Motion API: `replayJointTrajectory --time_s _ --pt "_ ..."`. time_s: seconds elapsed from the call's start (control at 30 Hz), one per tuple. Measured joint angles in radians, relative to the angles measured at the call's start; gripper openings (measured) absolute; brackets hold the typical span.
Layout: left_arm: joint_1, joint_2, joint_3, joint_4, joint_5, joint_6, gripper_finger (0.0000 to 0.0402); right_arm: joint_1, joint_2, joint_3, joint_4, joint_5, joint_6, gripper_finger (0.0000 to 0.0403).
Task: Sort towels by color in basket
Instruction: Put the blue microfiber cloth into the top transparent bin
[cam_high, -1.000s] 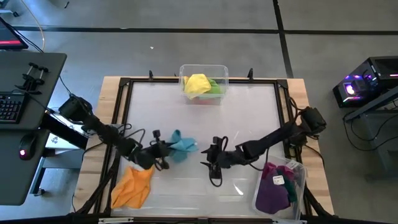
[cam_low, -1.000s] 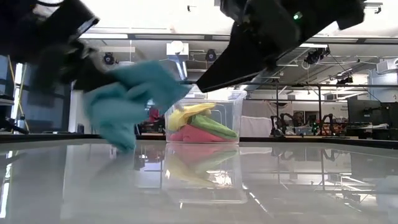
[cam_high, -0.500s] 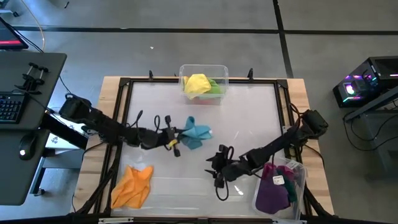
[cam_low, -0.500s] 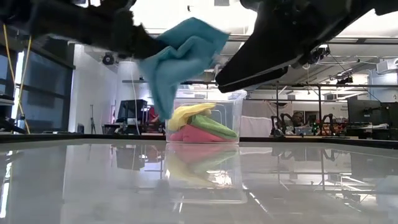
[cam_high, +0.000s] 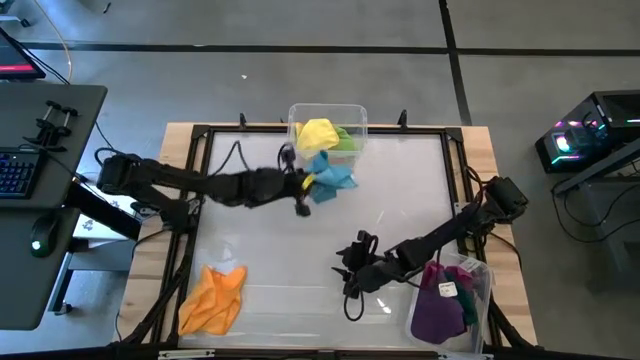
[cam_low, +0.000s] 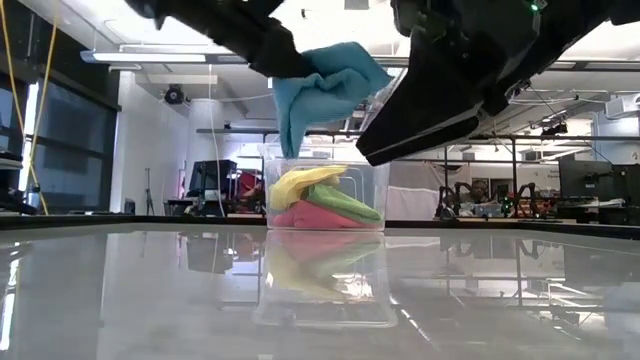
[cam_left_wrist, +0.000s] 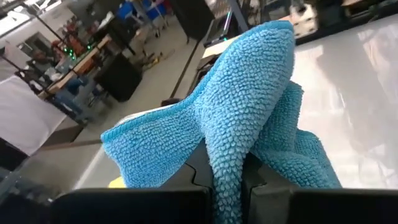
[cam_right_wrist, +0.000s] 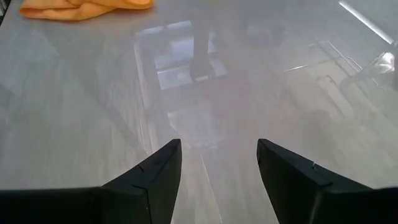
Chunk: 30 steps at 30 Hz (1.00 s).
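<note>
My left gripper (cam_high: 303, 186) is shut on the teal towel (cam_high: 330, 175), held in the air just short of the clear far bin (cam_high: 345, 108). In the low view the teal towel (cam_low: 325, 90) hangs above the bin's rim (cam_low: 378, 190). That bin holds the yellow towel (cam_high: 317, 134), a green one (cam_high: 347, 140) and a pink one (cam_low: 310, 215). The orange towel (cam_high: 215, 298) lies crumpled on the table near its near left corner. My right gripper (cam_high: 352, 275) hovers open over bare table (cam_right_wrist: 217, 162), left of the near right bin (cam_high: 485, 270). My left gripper pinches a bunched fold of the teal towel (cam_left_wrist: 227, 180) between its two fingers (cam_left_wrist: 198, 177). The towel is lifted clear of the table. Its loose corners bulge out beyond the fingertips and droop toward the far bin.
The near right bin holds purple (cam_high: 435, 310) and magenta (cam_high: 440, 275) cloths. A black frame (cam_high: 200, 180) runs round the tabletop. The orange towel (cam_right_wrist: 87, 7) shows far ahead of my right gripper. Bare glossy table lies between the two bins.
My left gripper has carried the teal towel up from near the orange towel, toward the table's far edge and rightward, until it reached the far bin. The towel stayed bunched in its fingers. My right gripper drew back slightly toward the near edge.
</note>
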Motion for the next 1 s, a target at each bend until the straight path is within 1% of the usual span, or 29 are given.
replayJointTrajectory --time_s 0.1,0.23,0.37,0.4,0.47,0.53,0.6,0.77,0.9,1.0 --pt "0.073 0.0 0.088 -0.117 0.06 0.01 0.0004 -0.003 0.0 0.0 0.0 0.0 0.0 0.0206" --pt "0.166 0.0 0.179 -0.294 0.073 0.041 0.0004 -0.006 0.0 0.0 0.001 0.002 0.003 0.0206" --pt "0.258 0.0 0.212 -0.328 0.078 0.1 0.0003 -0.013 0.0 0.0 0.001 0.019 0.0 0.0206" --pt "0.285 0.0 0.22 -0.332 0.093 0.112 0.0003 -0.016 0.0 0.0 0.001 0.023 0.0 0.0206" --pt "0.346 0.0 0.236 -0.341 0.159 0.116 0.0003 -0.021 0.0 0.0 0.001 0.025 0.002 0.0206" --pt "0.405 0.008 0.262 -0.344 0.247 0.087 0.0003 -0.024 0.0 0.0 0.001 0.025 0.003 0.0206" --pt "0.457 0.021 0.301 -0.371 0.305 0.053 0.0003 -0.024 0.0 0.0 0.0 0.025 0.002 0.0206" --pt "0.536 0.092 0.415 -0.402 0.385 0.05 0.0003 -0.026 0.001 0.0 -0.003 0.024 0.001 0.0206" --pt "0.562 0.189 0.53 -0.419 0.449 0.078 0.0003 -0.031 0.001 0.0 -0.008 0.025 0.001 0.0206" --pt "0.566 0.278 0.605 -0.47 0.483 0.113 0.0003 -0.03 0.001 0.0 -0.011 0.025 0.001 0.0206"
